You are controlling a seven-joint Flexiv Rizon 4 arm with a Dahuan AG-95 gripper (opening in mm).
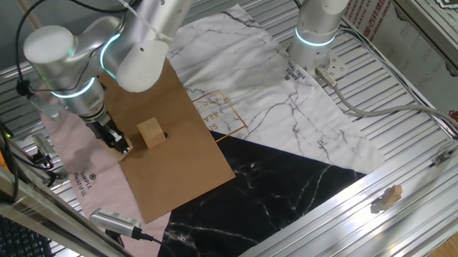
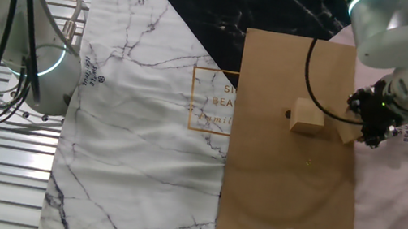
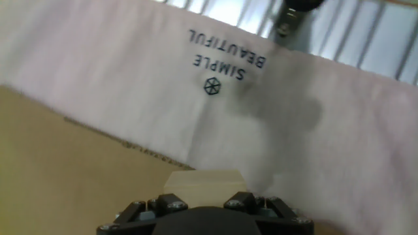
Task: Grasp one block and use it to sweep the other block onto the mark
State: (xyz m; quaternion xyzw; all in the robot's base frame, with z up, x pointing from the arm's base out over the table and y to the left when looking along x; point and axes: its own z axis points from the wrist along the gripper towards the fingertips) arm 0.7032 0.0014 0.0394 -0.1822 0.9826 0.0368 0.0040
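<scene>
Hand view looks down past the black two-finger gripper (image 3: pixel 206 207) at a pale wooden block (image 3: pixel 206 181) sitting between its fingers, with brown cardboard to one side and a pink cloth printed "SIMPLE BEAUTIFUL" (image 3: pixel 225 65) beyond. The jaws look closed in on that block, only as wide as the wood allows, though the contact faces themselves are hidden below the frame edge.

From the other fixed view, the gripper (image 2: pixel 372 125) sits at the edge of the brown cardboard sheet (image 2: pixel 290 194), and the held block (image 2: pixel 348 132) shows as a slanted sliver just inboard of the fingers. A clear gap away from it, further out from the gripper toward the sheet's middle, stands the second light wooden cube (image 2: pixel 307 117). Just past that cube, on the side away from the gripper, is the small round black dot (image 2: pixel 287 114), the mark, almost against the cube's face.

In one fixed view the gripper (image 1: pixel 119 142) again lies just beside the loose cube (image 1: pixel 151 134).

My reading is that grasping is done and the sweep is in hand, nearly complete. The next move calls for a short, straight push along the gripper-to-dot line, keeping the held block low and square so the loose cube slides onto the mark rather than turning aside or overshooting.
</scene>
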